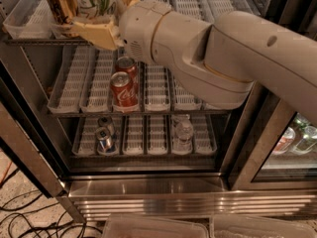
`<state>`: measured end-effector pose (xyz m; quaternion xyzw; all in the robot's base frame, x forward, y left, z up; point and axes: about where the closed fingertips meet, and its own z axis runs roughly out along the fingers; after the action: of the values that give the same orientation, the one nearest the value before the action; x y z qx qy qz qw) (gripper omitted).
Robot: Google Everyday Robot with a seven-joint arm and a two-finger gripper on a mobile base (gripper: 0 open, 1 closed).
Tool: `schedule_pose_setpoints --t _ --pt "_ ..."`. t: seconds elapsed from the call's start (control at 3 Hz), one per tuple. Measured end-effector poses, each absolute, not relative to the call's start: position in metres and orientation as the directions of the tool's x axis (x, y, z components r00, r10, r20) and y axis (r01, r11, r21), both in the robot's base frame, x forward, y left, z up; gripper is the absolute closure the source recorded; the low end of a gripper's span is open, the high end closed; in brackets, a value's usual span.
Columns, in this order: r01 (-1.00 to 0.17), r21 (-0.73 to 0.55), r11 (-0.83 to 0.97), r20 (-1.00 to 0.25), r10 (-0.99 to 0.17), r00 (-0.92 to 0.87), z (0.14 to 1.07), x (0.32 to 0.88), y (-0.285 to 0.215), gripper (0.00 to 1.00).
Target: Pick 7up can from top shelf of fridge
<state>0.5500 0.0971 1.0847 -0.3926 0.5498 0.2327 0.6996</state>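
Observation:
The 7up can (96, 2), white and pale green with a silver lid, is held in my gripper at the front left of the top shelf (29, 33) of the fridge (148, 187). My gripper (108, 17) reaches in from the right and is shut on the can. One tan finger (96, 33) lies across its lower front and the other (127, 0) presses its right side. A gold-brown can (59, 3) stands right beside it on the left.
Two red cola cans (124, 86) sit in a lane of the middle shelf. Small cans (105, 135) and a clear bottle (184, 132) are on the bottom shelf. My arm (233, 58) crosses the fridge opening. A second glass door (292, 138) is at the right. Cables (25, 217) lie on the floor.

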Motion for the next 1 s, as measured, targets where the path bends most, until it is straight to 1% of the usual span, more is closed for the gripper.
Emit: schedule_pose_setpoints --t 0.67,1.0 --pt "-0.785 -0.308 0.537 -0.951 -0.189 0.244 1.055 0.523 0.085 1.00" --pt "-0.814 -0.319 0.485 -0.942 -0.255 0.217 1.037 0.501 0.075 1.00"
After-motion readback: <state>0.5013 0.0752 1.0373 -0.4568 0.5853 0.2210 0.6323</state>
